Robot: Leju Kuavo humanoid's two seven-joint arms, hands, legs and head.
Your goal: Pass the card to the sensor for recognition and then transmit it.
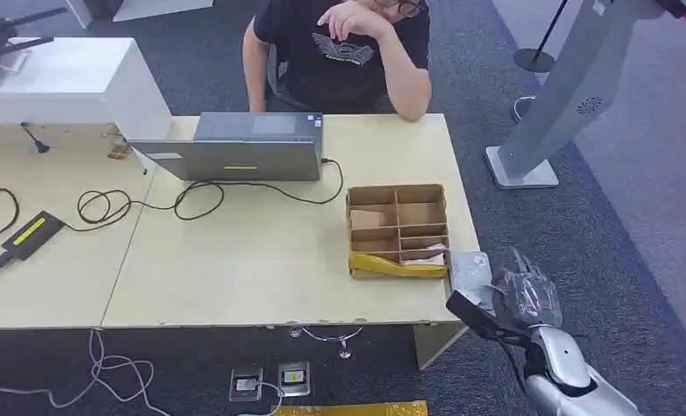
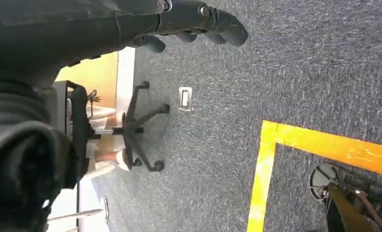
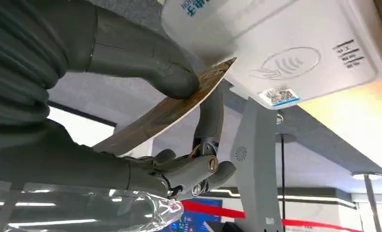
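My right hand (image 1: 523, 295) is at the table's front right corner, beside the small white card sensor (image 1: 470, 269). In the right wrist view the thumb and a finger of my right hand (image 3: 189, 96) pinch a thin brown patterned card (image 3: 174, 108), whose tip is close against the white sensor (image 3: 295, 48) near its contactless symbol. My left hand (image 2: 198, 21) hangs over the carpet with its fingers open and nothing in them.
A cardboard box (image 1: 397, 227) with compartments and yellow tape stands next to the sensor. A laptop (image 1: 235, 158), cables and a power brick (image 1: 31, 234) lie on the table (image 1: 261, 269). A person (image 1: 343, 52) sits behind it. A grey stand (image 1: 556, 104) rises at right.
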